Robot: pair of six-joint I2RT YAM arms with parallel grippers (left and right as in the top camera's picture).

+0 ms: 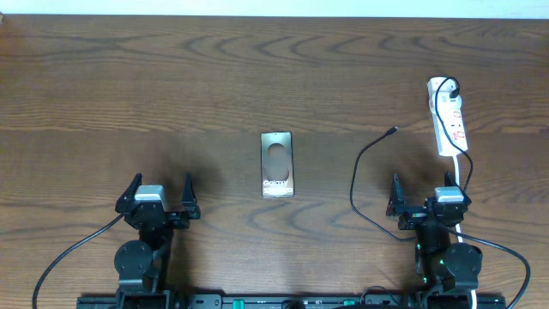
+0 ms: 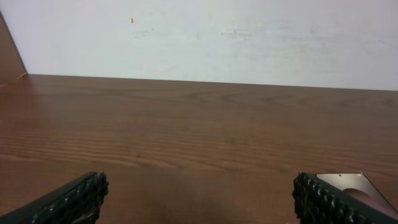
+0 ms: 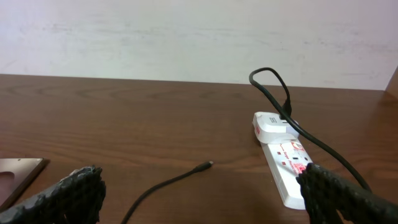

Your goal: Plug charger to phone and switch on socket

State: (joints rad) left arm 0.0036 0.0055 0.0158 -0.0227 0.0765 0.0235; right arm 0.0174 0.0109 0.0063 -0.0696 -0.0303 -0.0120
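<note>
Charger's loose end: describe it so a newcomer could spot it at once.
Start at the white socket on the table's right side. Just left of it, on bare wood, lies the charger's loose end. It is the small tip of the thin black cable, touching neither socket nor phone.

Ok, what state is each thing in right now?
phone: flat on table, nothing plugged in.
charger: one end at socket, connector loose on table.
socket: charger attached; switch position unclear.
left gripper: open, empty.
right gripper: open, empty.
</note>
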